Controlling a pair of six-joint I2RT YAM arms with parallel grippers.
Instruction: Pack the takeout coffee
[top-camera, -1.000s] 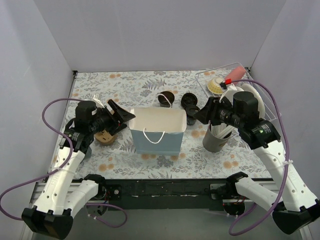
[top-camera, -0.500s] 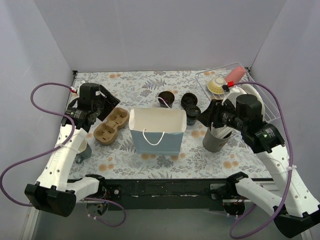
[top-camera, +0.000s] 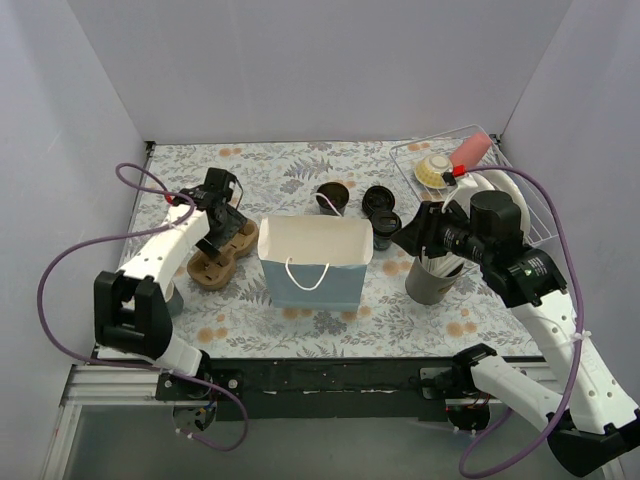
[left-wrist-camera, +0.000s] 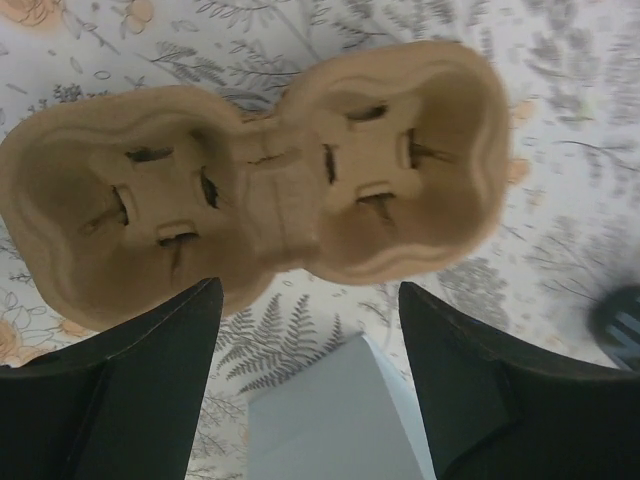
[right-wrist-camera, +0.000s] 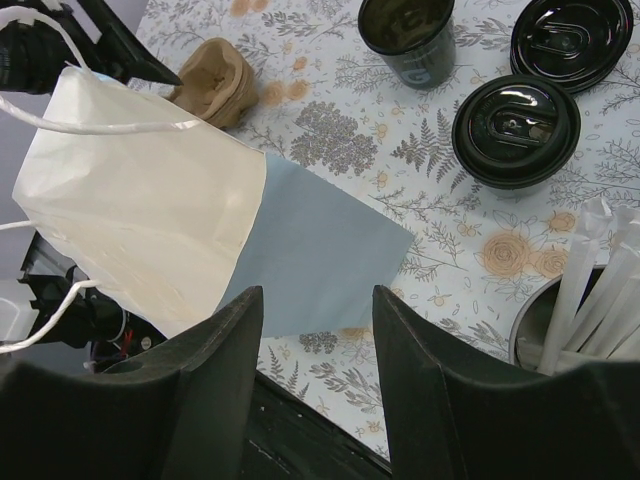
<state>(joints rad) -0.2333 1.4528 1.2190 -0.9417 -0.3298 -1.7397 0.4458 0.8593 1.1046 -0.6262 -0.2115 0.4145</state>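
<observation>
Floral tablecloth (top-camera: 290, 170) under lidded cup (top-camera: 384, 226), bag (top-camera: 315, 262)

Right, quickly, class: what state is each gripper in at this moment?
Left gripper: open, holding nothing, fingers over the carrier.
Right gripper: open, holding nothing.

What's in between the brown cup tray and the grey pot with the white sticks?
The bag stands between the tray and the pot. The top view shows it best.
</observation>
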